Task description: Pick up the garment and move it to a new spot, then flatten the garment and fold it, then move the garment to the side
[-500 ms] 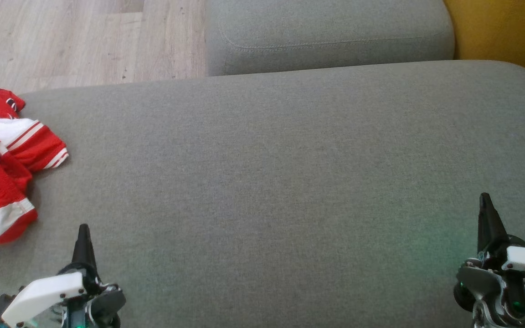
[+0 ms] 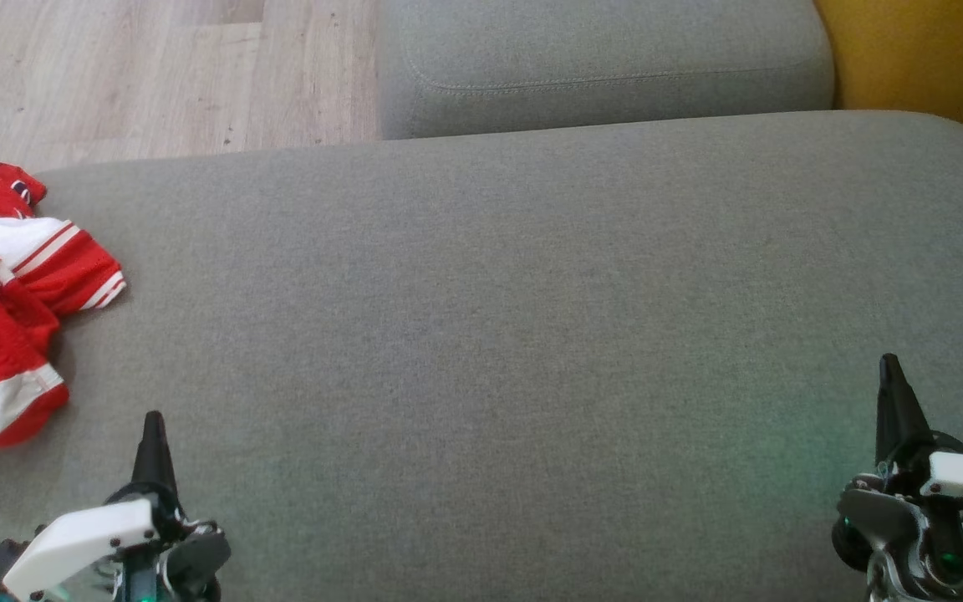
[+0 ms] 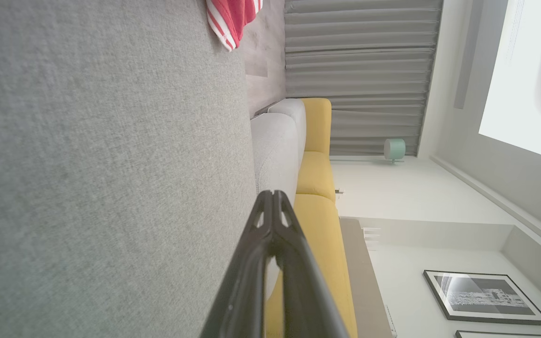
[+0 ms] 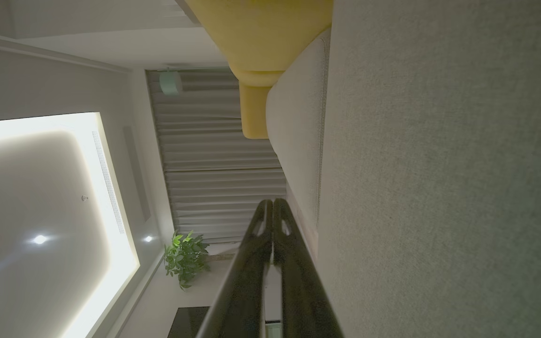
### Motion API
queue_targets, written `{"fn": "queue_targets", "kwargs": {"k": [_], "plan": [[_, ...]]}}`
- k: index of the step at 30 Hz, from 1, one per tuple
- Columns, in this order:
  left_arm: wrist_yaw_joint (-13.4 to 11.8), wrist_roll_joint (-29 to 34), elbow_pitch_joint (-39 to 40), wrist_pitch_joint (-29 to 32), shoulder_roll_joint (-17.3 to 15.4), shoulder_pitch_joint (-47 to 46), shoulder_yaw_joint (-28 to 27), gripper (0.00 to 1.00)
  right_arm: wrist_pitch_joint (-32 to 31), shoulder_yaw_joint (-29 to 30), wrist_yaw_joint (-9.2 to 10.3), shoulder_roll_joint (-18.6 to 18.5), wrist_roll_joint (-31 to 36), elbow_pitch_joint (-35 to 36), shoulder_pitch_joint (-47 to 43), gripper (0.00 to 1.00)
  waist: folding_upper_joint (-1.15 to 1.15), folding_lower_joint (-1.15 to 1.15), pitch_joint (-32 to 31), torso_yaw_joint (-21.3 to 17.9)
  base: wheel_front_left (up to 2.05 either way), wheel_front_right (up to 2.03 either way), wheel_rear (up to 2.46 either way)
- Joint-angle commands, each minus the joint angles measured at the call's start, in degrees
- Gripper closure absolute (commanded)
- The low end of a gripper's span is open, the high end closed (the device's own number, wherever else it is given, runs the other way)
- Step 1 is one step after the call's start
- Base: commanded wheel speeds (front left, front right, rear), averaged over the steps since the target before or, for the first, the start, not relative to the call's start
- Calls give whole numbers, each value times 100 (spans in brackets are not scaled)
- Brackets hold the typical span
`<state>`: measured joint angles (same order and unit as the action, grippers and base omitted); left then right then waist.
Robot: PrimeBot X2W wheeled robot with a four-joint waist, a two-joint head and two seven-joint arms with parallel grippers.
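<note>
A crumpled red garment [image 2: 5, 309] with white stripes lies at the far left edge of the grey sofa cushion [image 2: 498, 318]. A corner of the garment [image 3: 233, 19] peeks in at the top of the left wrist view. My left gripper [image 2: 152, 426] hovers low at the lower left, shut and empty, a short way below and to the right of the garment. In its own wrist view the left gripper [image 3: 272, 193] has both fingers pressed together. My right gripper [image 2: 889, 368] sits at the lower right, far from the garment, also shut and empty, its tips [image 4: 272, 202] touching.
A second grey cushion [image 2: 598, 67] lies beyond the main one. Yellow upholstery [image 2: 933, 58] borders the right side. Wooden floor [image 2: 114, 75] shows at the upper left beyond the cushion edge. The cushion's wide middle is bare fabric.
</note>
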<state>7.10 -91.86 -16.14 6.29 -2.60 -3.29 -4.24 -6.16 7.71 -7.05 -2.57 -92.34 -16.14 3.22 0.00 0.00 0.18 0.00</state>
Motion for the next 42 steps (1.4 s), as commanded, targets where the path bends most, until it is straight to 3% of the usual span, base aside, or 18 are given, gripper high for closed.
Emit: {"fn": "queue_targets", "kwargs": {"k": [1, 18, 19, 23, 34, 42], "plan": [[39, -32, 211, 18, -28, -289, -226, 100, -32, -120, -44, -31, 16, 212, 296, 100, 0, 0, 0, 0, 0, 0, 0], [39, -32, 211, 18, -28, -289, -226, 100, -32, -120, -44, -31, 16, 212, 296, 100, 0, 0, 0, 0, 0, 0, 0], [-1, 0, 0, -1, 0, 0, 0, 0, 2, -1, 0, 0, 0, -5, 0, 0, 0, 0, 0, 0, 0, 0, 0], [-5, 0, -326, -5, 16, 187, 47, 0, 2, -13, 2, 31, 0, -365, -214, 0, 0, 0, 0, 0, 0, 0, 0], [-1, 89, -133, -226, 12, 292, 216, 0, 221, -199, -3, 24, 177, -271, -261, 0, 0, 0, -37, 7, 0, 0, 0], [-18, 514, 45, -362, 9, 319, 284, 0, 357, -266, -6, 20, 671, -145, -279, 0, 0, 0, -70, 21, 0, 0, 0]]}}
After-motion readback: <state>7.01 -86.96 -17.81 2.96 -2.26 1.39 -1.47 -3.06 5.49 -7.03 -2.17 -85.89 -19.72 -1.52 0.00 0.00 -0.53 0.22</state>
